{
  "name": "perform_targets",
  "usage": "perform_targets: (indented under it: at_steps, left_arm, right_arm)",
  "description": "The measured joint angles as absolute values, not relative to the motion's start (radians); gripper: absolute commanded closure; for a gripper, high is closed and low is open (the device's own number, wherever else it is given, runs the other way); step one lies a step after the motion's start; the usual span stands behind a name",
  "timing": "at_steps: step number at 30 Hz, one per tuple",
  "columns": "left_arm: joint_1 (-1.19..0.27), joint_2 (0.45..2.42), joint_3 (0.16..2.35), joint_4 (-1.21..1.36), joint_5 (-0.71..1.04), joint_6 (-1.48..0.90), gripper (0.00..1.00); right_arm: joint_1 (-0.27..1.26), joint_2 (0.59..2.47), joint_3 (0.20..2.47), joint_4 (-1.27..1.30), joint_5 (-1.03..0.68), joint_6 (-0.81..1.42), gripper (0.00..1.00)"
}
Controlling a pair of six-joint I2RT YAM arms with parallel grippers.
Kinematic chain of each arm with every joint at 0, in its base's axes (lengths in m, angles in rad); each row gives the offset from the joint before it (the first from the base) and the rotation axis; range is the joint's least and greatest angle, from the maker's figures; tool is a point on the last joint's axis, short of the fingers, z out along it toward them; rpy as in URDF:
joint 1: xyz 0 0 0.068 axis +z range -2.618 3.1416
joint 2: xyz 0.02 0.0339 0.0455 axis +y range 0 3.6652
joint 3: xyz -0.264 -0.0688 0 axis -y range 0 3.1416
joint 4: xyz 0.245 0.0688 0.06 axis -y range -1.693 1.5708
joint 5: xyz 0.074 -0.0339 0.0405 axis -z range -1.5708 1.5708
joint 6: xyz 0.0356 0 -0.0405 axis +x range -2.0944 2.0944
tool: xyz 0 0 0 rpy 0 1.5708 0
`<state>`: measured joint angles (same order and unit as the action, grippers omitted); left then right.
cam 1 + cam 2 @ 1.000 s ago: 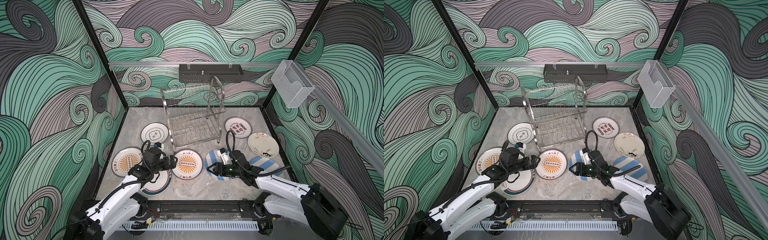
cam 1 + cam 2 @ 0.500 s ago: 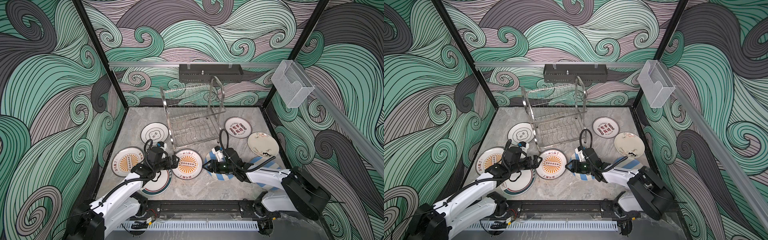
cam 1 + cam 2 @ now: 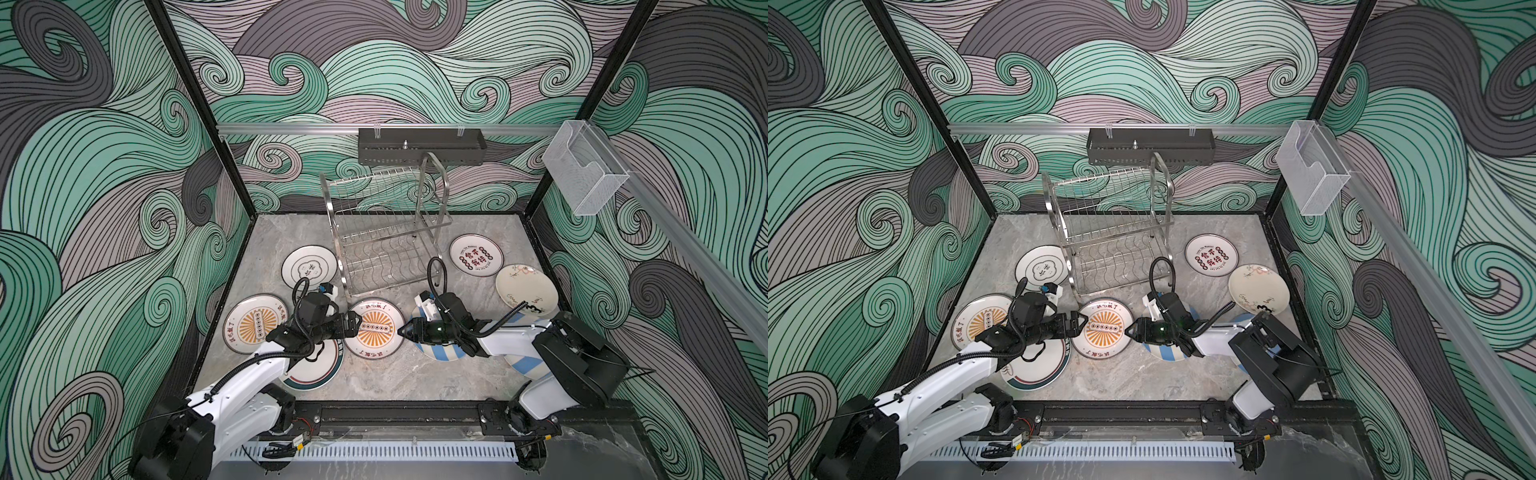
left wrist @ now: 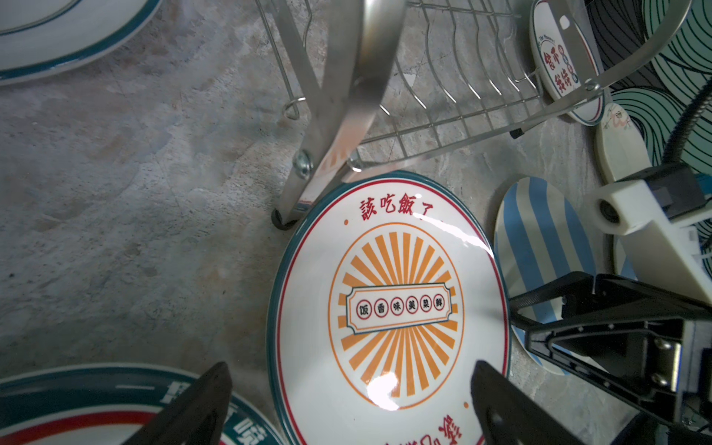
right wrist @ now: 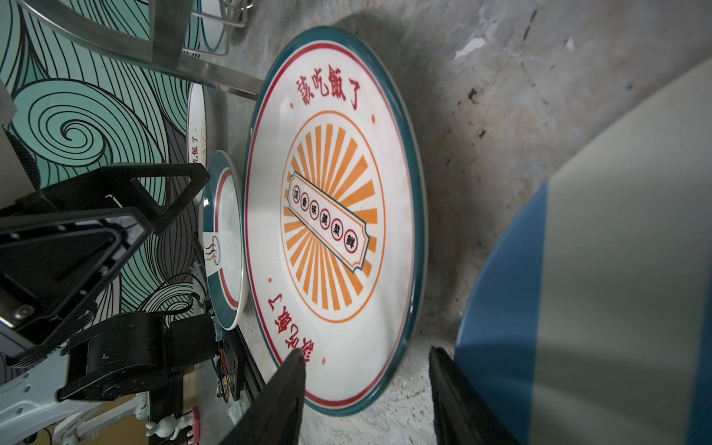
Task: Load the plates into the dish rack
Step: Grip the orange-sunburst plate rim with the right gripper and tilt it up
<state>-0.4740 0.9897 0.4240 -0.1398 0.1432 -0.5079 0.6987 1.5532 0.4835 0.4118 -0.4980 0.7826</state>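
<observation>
Orange-sunburst plate (image 3: 375,328) lies on the counter (image 3: 374,384) between the left claw (image 3: 358,325) and right claw (image 3: 400,332), both gaping, gripping nothing.

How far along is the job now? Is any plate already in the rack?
Done: nothing, the rack is empty. In hand: the left gripper and the right gripper, both open, sit at opposite edges of the middle sunburst plate, which lies flat on the table. Left: all eight plates I can count need loading.
</observation>
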Motion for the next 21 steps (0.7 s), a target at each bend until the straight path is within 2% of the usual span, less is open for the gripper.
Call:
perform_targets:
  at_steps: [12,21]
  left_arm:
    - [-0.474,1.049,0.424,-0.128,0.162,-0.473,0.01]
    - [-0.474,1.049,0.424,-0.126,0.167,-0.453,0.01]
  right_arm:
    - [0.7,1.601,0.497,0.461,-0.497,0.786,0.49]
    - [0.703,1.629,0.497,0.497,-0.49,0.801,0.56]
